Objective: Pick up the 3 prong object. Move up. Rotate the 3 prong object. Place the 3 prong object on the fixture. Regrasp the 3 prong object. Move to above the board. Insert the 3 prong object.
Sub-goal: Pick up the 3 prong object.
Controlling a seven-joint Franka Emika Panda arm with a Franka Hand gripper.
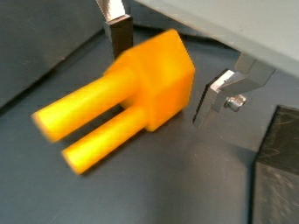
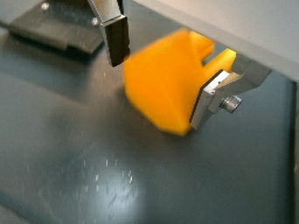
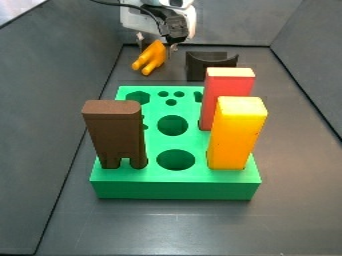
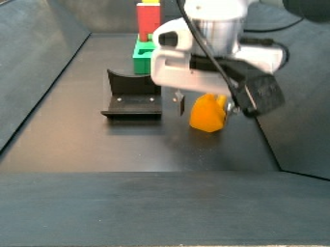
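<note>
The 3 prong object (image 1: 138, 94) fills both wrist views — its block end is between the open fingers (image 1: 117, 33) of the gripper (image 2: 163, 74), and it rests on the tabletop. Its prongs are seen pointing level and away from the fingers, so its long axis lies flat. The fixture (image 4: 131, 95) sits just beside it, the board (image 3: 171, 170) well apart.

Both wrist views sit close on the gripper (image 1: 163, 61). Side views face each other across the board (image 3: 174, 150); both share the fixture (image 4: 131, 96).
</note>
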